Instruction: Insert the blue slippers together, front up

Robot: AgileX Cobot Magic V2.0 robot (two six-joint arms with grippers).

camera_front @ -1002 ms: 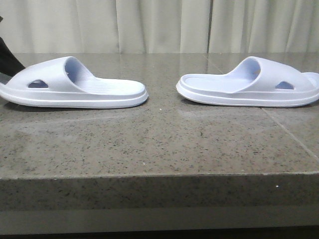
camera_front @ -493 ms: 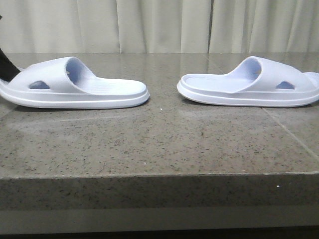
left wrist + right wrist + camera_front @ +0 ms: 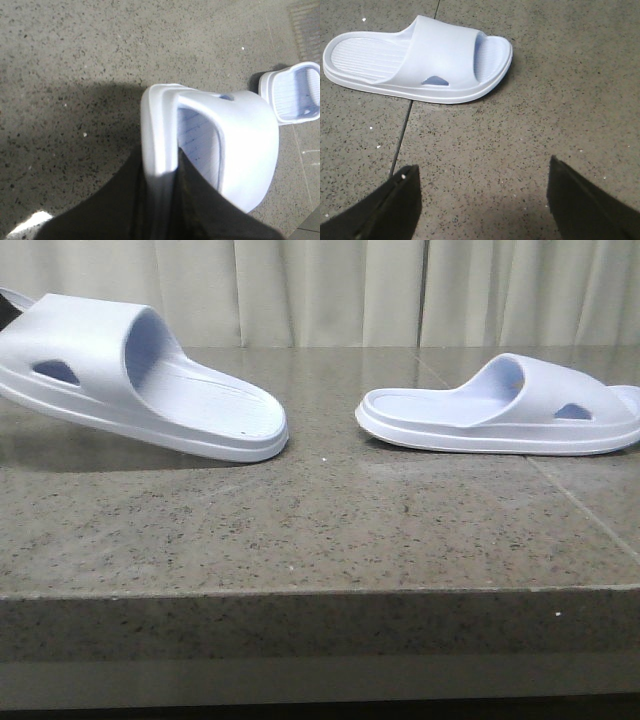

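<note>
Front view, my left gripper (image 3: 162, 200) clamped on left slipper (image 3: 140, 380) rim, toe end raised off table (image 3: 320, 540), right gripper (image 3: 482, 200) spread wide, empty, right slipper (image 3: 500, 410) flat.

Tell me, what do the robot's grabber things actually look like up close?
Each wrist view shows only the fingers. The left gripper has two dark, nearly black fingers that look smooth and matte and widen toward the camera. The right gripper has two similar dark, wedge-shaped fingers with flat faces and angled tips. No cables, markings or logos show, and the arms themselves are out of view.
</note>
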